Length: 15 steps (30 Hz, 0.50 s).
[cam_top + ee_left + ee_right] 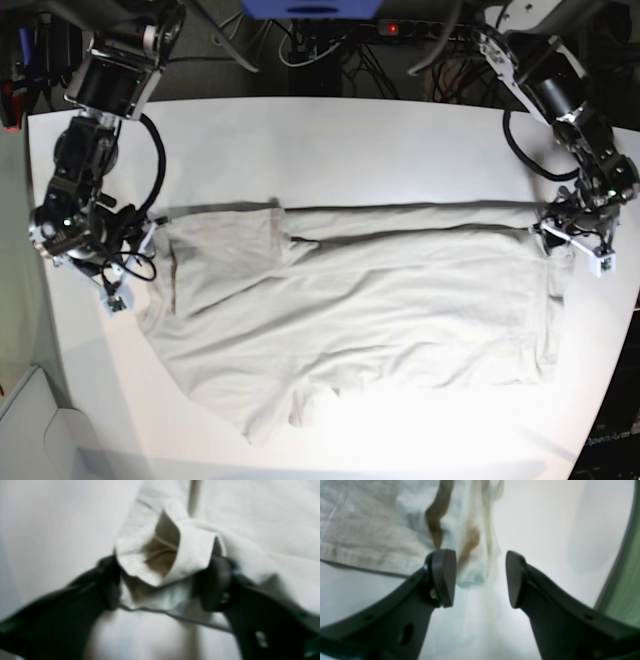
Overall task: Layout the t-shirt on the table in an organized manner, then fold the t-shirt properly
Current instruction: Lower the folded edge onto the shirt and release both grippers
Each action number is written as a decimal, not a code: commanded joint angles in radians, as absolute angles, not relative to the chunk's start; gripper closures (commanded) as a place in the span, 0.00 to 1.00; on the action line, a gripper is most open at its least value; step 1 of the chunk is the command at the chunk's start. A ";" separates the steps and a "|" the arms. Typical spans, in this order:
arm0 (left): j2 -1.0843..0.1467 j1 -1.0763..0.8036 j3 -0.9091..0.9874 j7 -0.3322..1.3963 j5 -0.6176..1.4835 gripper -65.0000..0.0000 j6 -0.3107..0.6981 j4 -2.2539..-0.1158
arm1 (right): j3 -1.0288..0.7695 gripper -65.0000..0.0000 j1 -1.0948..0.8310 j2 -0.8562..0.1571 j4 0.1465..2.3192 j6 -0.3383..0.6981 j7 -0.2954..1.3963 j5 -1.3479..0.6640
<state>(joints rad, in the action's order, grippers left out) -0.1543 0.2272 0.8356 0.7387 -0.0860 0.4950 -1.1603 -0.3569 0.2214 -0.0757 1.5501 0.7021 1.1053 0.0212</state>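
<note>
We see right fingers [128, 262] at counter's [400, 130] left edge, spread, empty, just beside t-shirt [380, 300] corner. T-shirt lies spread across counter's middle, wrinkled, near edge bunched. Left fingers [562, 232] at counter's right edge straddle rolled fabric fold; pinch or gap, we cannot tell.

Black arms, looped cables, rounded dark pincer pads [444, 577].

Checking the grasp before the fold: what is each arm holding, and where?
Left gripper: the t-shirt's bunched edge sits between its fingers; hold uncertain. Right gripper: open, holding nothing.
</note>
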 commanded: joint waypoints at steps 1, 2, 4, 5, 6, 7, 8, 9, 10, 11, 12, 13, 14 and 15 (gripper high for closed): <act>-0.174 0.243 0.837 0.722 -0.084 0.49 0.490 -1.170 | -0.357 0.50 0.245 -0.097 1.569 0.698 1.089 0.013; -0.174 0.245 0.837 0.722 -0.085 0.57 0.490 -1.164 | -0.357 0.50 0.246 -0.104 1.567 0.698 1.089 0.013; -0.176 0.246 0.835 0.720 -0.082 0.68 0.490 -1.161 | -0.357 0.50 0.248 -0.105 1.566 0.698 1.089 0.013; -0.176 0.246 0.835 0.720 -0.085 0.73 0.490 -1.161 | -0.357 0.50 0.248 -0.105 1.566 0.698 1.089 0.013; -0.176 0.246 0.835 0.720 -0.087 0.77 0.490 -1.161 | -0.357 0.50 0.248 -0.105 1.567 0.698 1.089 0.013; -0.176 0.246 0.835 0.720 -0.088 0.80 0.490 -1.161 | -0.357 0.50 0.249 -0.105 1.567 0.698 1.089 0.013; -0.176 0.246 0.835 0.720 -0.088 0.85 0.490 -1.161 | -0.357 0.50 0.249 -0.107 1.567 0.698 1.089 0.013; -0.176 0.246 0.835 0.720 -0.088 0.89 0.490 -1.161 | -0.357 0.50 0.251 -0.107 1.567 0.698 1.089 0.013; -0.176 0.246 0.835 0.720 -0.088 0.95 0.490 -1.161 | -0.358 0.50 0.251 -0.107 1.572 0.698 1.089 0.013; -0.176 0.246 0.835 0.722 -0.088 1.00 0.490 -1.161 | -0.358 0.50 0.251 -0.107 1.573 0.698 1.089 0.013; -0.176 0.246 0.835 0.728 -0.088 1.00 0.490 -1.161 | -0.358 0.50 0.251 -0.107 1.573 0.698 1.089 0.013; -0.176 0.246 0.837 0.730 -0.088 0.99 0.490 -1.164 | -0.358 0.50 0.251 -0.107 1.573 0.698 1.089 0.013; -0.176 0.245 0.839 0.731 -0.090 0.99 0.490 -1.170 | -0.358 0.50 0.251 -0.107 1.569 0.698 1.089 0.013; -0.176 0.243 0.839 0.733 -0.090 0.99 0.490 -1.176 | -0.358 0.50 0.251 -0.107 1.566 0.698 1.089 0.013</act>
<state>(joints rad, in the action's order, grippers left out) -0.1596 0.2249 0.8360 0.7490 -0.0906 0.4938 -1.1530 -0.3573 0.2268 -0.0971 1.5528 0.7021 1.1053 0.0212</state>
